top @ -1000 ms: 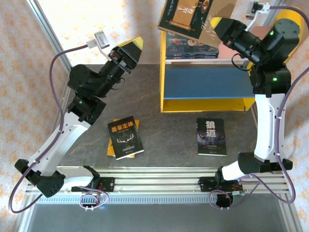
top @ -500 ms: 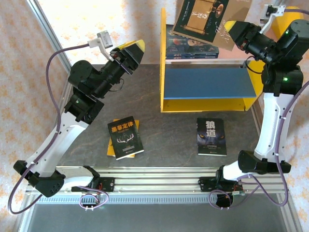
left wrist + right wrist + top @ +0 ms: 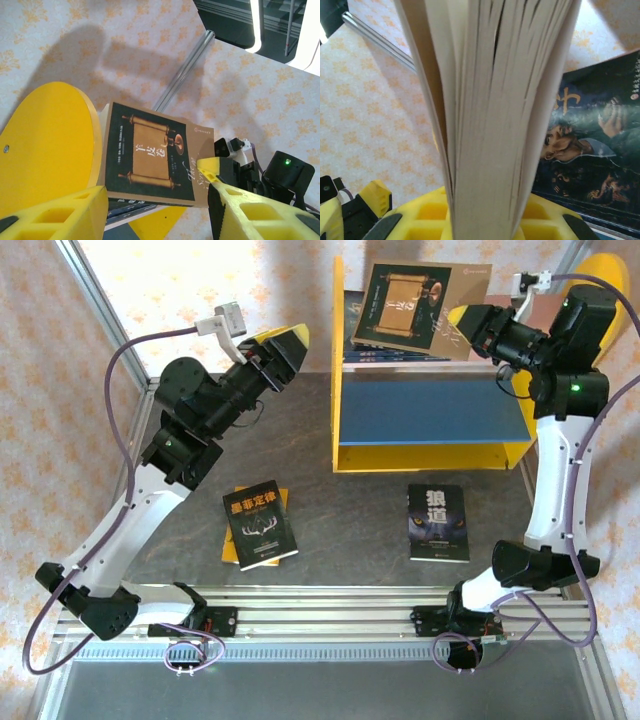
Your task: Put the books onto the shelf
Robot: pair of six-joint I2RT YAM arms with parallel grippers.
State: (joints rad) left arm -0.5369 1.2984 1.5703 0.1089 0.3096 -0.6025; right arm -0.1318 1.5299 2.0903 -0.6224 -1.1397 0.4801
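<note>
Brown book (image 3: pixel 415 302): dark framed scroll picture, thin paperback, pages fanned slightly.

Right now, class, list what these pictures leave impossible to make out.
Yellow book: top view, cover hidden under the black book.
Portrait book: right wrist view, blocked by the brown book's pages, cut off by the edge.
Shelf: top view, upper board covered by books.

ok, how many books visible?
At least 6: brown book in the right end effector; two or more dark books on the shelf beneath; black book atop yellow book, wolf book, on the table. More may hide.
</note>
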